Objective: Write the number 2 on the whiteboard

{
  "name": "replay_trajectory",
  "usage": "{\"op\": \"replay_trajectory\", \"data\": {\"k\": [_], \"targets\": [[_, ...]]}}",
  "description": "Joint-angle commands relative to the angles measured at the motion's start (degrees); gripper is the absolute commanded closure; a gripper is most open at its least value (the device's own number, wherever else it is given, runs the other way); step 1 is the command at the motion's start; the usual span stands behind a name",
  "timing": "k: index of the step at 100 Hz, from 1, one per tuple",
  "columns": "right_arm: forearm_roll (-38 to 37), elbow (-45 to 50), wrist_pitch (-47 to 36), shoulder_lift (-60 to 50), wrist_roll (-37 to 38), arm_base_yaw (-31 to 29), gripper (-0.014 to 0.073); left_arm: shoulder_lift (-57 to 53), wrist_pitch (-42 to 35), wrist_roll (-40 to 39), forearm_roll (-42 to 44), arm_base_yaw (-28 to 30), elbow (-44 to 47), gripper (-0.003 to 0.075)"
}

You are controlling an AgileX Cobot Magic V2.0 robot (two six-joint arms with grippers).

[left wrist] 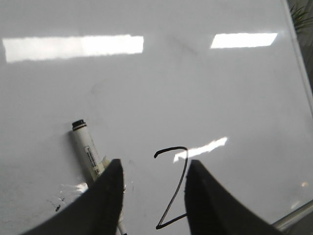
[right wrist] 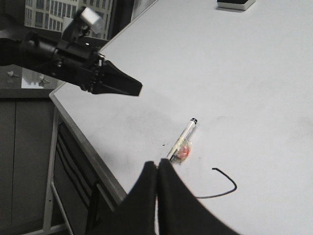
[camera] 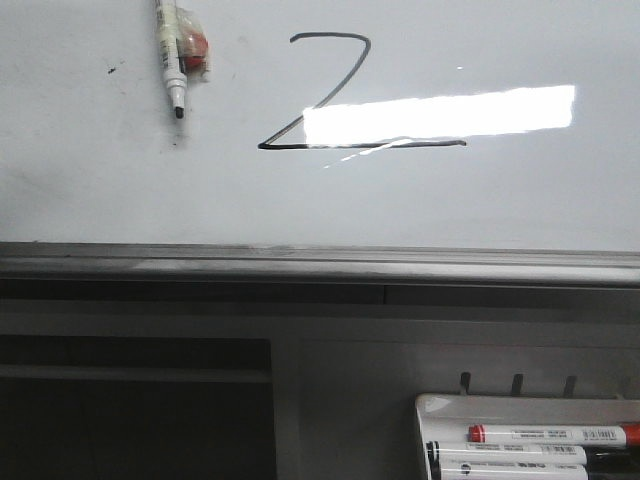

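Observation:
The number 2 point(camera: 335, 85) is drawn in thin black line on the whiteboard point(camera: 480, 200), partly under a bright glare strip. A white marker point(camera: 168, 50) with a red bit point(camera: 195, 47) taped to it lies on the board left of the digit, tip uncapped. In the left wrist view my left gripper point(left wrist: 154, 164) is open and empty over the board point(left wrist: 195, 98), with the 2 point(left wrist: 173, 195) between its fingers and the marker point(left wrist: 87, 149) beside one finger. My right gripper point(right wrist: 158, 164) is shut and empty near the board's edge, close to the marker point(right wrist: 182, 137) and the digit's hook point(right wrist: 235, 186). Neither gripper shows in the front view.
The board's grey metal rim point(camera: 320, 262) runs below the digit. A white tray point(camera: 430, 410) with a red-capped marker point(camera: 550, 434) and others sits at the lower right. A dark-edged eraser point(right wrist: 235, 4) lies far across the board. My left arm point(right wrist: 73, 54) hangs above the board's corner.

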Motion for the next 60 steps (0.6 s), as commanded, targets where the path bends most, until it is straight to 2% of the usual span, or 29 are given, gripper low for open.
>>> {"op": "replay_trajectory", "data": {"k": [1,7,25,60], "targets": [[0.21,1.98,-2.94,-2.44,2.07,-0.33,0.0664,-6.94,0.05,0.06,1.84,-0.02,1.18,0.0650],[0.21,4.68,-2.94,-4.53,2.21,-0.33,0.0664,-10.73,1.78,0.06,2.18,-0.02,3.06,0.0744],[0.21,10.79,-3.04,-10.42,2.21,-0.33,0.0664,-18.00,3.58,0.06,2.12,-0.02,7.72,0.0741],[0.21,11.75,-2.91,-11.78,2.21,-0.33,0.0664,-18.95,3.75,0.06,1.76,-0.02,9.36,0.0741]]}}
